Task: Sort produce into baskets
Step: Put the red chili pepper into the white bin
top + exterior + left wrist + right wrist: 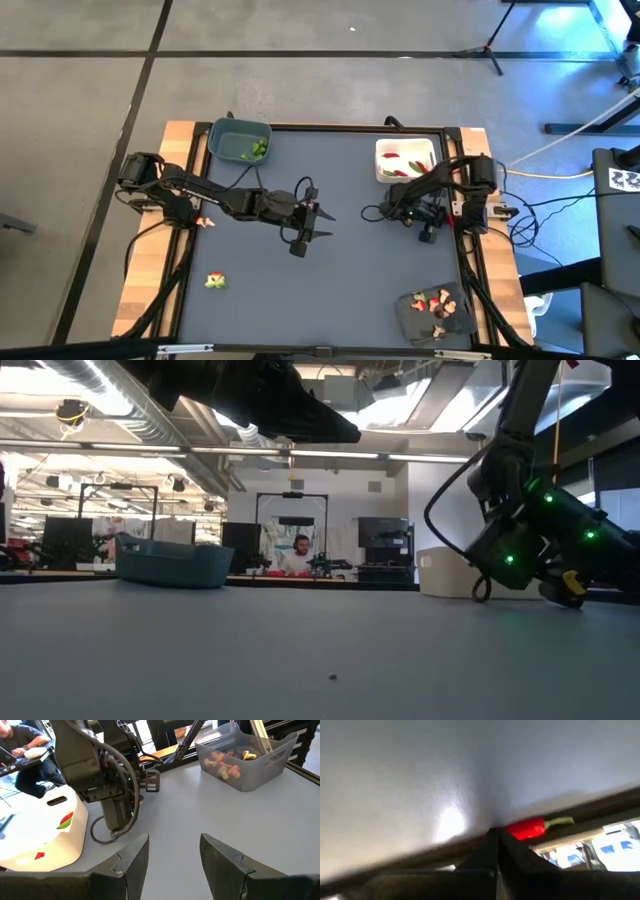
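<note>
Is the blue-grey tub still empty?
No: the high view shows green produce lying inside the blue-grey tub.

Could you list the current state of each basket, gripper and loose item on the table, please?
Blue-grey tub: upright, green pieces inside.
White tub: upright, red pieces inside.
Dark grey tray: holds red and tan pieces.
Left gripper: open, empty, over mid-table.
Right gripper: shut, low at the table beside a red pepper; grip unclear.
Yellow-green piece: loose, unsorted.
Small red piece: loose, unsorted.
</note>
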Robot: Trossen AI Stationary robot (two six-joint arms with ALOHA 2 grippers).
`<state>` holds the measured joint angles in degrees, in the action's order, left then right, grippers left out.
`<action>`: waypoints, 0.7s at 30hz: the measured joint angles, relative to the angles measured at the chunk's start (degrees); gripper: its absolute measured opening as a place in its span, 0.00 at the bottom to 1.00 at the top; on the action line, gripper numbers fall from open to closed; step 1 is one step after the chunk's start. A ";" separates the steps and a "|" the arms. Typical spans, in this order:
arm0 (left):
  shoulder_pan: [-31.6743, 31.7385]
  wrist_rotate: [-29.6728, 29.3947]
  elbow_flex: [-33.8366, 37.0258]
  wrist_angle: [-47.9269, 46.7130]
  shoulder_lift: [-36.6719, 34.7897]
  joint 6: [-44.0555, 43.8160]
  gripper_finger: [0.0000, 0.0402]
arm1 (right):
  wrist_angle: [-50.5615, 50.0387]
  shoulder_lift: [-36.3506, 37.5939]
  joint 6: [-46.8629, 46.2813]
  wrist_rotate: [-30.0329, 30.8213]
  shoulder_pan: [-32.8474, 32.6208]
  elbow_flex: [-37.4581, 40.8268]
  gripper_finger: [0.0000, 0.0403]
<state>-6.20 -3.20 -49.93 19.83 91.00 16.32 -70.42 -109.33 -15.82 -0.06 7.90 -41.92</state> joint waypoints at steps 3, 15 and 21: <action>0.00 0.00 0.00 -0.28 0.01 -0.01 0.43 | 1.40 2.04 -2.34 -0.02 -0.34 0.05 0.01; -0.02 0.00 0.00 -1.26 0.02 -1.67 0.43 | -2.39 5.81 -10.76 1.98 -3.92 -0.30 0.09; -0.01 0.00 0.00 -1.22 0.02 -2.45 0.43 | -3.73 5.84 -6.24 2.02 -3.76 -1.66 0.37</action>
<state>-6.21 -3.20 -49.93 18.61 91.02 13.87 -74.15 -103.49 -22.05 1.96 4.14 -43.58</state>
